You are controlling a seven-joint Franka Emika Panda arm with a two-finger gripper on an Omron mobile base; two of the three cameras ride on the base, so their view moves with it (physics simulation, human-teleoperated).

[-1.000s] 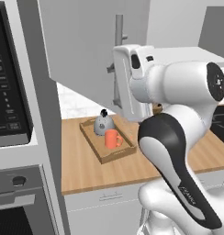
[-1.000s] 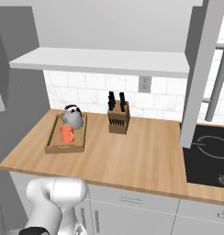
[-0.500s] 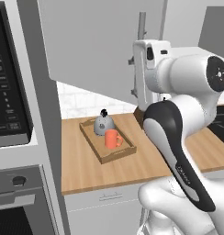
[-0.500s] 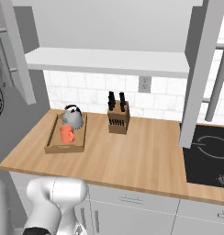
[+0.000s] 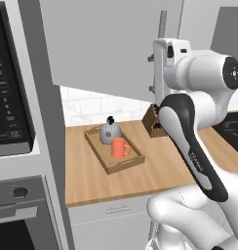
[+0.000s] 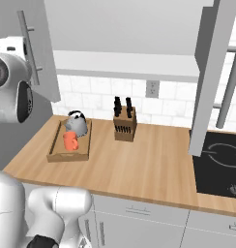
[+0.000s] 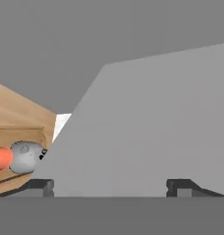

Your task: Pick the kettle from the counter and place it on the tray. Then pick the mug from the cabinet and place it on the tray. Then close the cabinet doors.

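Off to the left of my claw (image 7: 109, 188), low down, the mug (image 7: 1, 158) and the kettle (image 7: 25, 157) sit side by side, touching or near enough, on the tray (image 5: 132, 161), which rests on the counter (image 6: 149, 160). So both carries look done and what remains is the cabinet doors. Nothing there needs me now, and the worst I could do is swing low and knock the tray, which is well below and left of me.

Straight ahead of my claw, very close, is the flat grey face of the left door (image 7: 146, 124). My fingers stand wide apart with nothing between them, both tips pointing at the panel. I judge I am set to push it shut with the claw. The risk: a bare flat panel gives no purchase, so if I press at a slant the tips could skate off the face and the door stays ajar. Its bar handle (image 6: 31, 48) is just beside my wrist, and a finger could snag on it as the door swings.

Far to the right of my claw, across the counter beyond the knife block (image 6: 125, 123), the right door (image 6: 212, 72) hangs wide open, edge-on over the hob (image 6: 221, 162). If I sweep across carelessly my elbow could clip it, or I could leave it forgotten.
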